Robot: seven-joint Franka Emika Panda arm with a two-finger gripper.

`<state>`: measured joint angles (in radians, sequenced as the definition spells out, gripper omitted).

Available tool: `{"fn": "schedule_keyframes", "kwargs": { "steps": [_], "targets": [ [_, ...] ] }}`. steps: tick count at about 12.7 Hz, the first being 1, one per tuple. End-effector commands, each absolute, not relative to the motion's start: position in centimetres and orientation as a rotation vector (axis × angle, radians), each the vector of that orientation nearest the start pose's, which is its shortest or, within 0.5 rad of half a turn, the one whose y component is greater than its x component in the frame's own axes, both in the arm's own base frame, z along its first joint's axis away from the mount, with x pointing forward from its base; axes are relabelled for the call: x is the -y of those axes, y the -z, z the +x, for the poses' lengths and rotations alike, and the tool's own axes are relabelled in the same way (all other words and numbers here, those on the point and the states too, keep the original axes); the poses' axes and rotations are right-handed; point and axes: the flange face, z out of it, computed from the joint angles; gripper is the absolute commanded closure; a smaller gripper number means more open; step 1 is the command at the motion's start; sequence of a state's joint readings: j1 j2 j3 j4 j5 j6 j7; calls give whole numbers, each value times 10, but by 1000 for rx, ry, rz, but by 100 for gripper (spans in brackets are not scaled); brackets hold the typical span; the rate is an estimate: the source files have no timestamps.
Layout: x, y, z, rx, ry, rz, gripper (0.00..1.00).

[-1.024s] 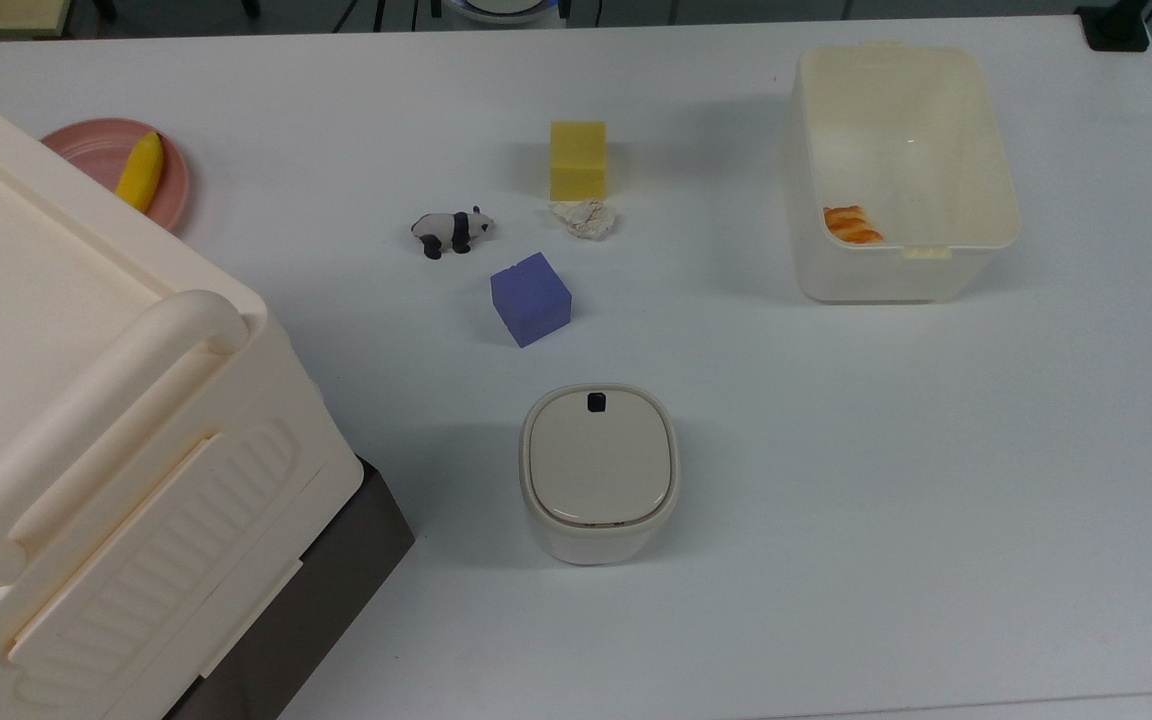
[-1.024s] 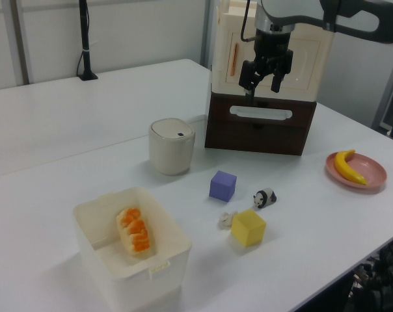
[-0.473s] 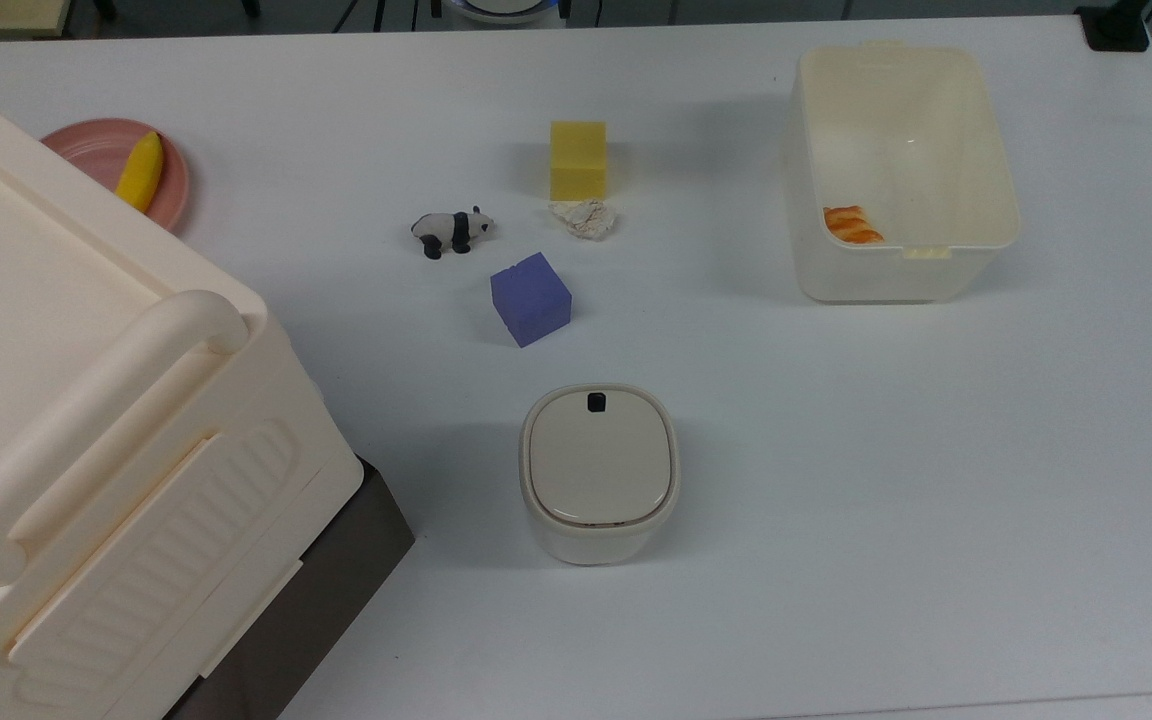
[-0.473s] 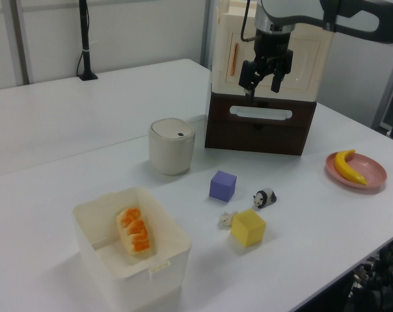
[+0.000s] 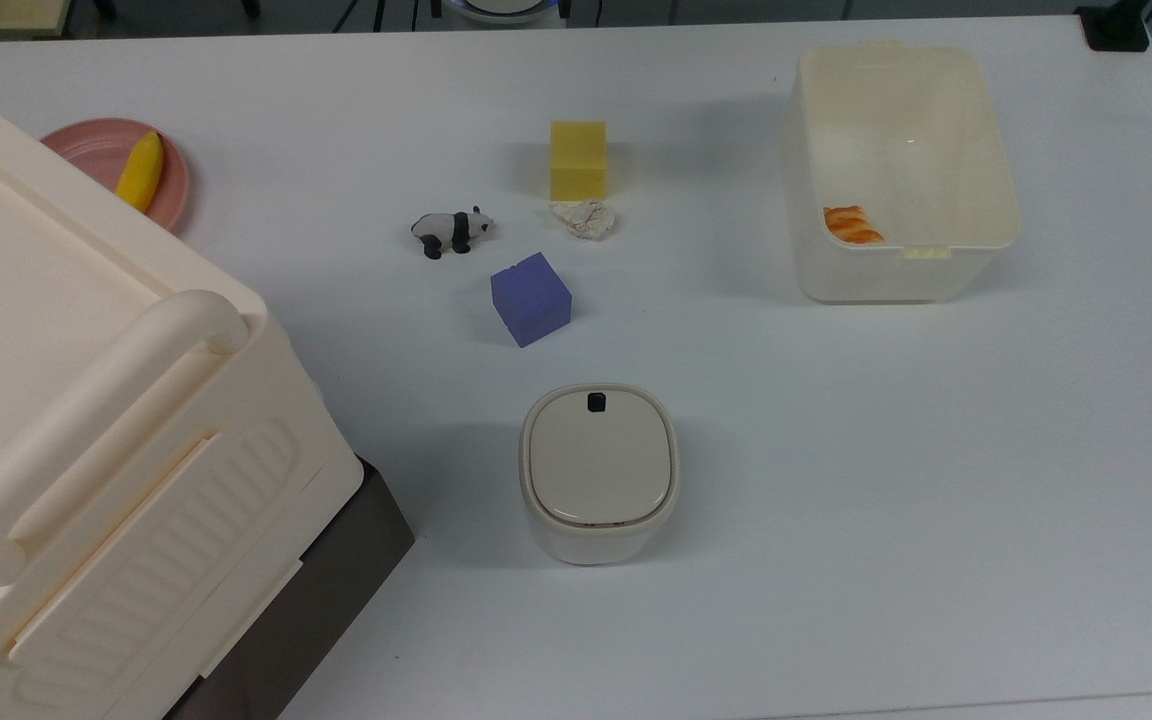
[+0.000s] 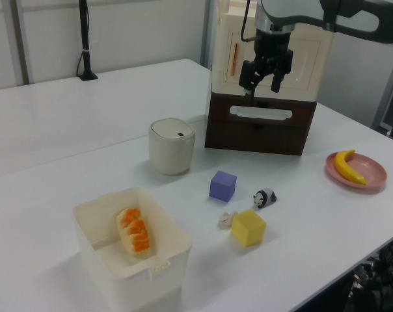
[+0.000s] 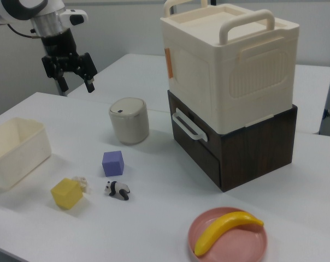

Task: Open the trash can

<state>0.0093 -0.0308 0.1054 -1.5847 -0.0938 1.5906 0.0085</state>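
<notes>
The trash can is likely light, stiff, smooth plastic that could slide if shoved sideways; I judge the place to act is the small black push button at the lid's rim, pressed straight down. Cream body, beige lid shut. It stands mid-worktop, near the purple cube. The gripper hangs high, well apart, fingers spread and empty.
</notes>
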Motion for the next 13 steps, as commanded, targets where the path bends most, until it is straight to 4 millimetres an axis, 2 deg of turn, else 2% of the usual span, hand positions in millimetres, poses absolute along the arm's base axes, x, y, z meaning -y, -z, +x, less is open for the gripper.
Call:
{"fn": "schedule_keyframes", "kwargs": {
  "steps": [1,9,13],
  "targets": [
    [-55,-638,543,185,84,-3232,0],
    [-55,-638,543,182,84,-3233,0],
    [-54,-631,547,197,79,-3236,0]
  ]
}}
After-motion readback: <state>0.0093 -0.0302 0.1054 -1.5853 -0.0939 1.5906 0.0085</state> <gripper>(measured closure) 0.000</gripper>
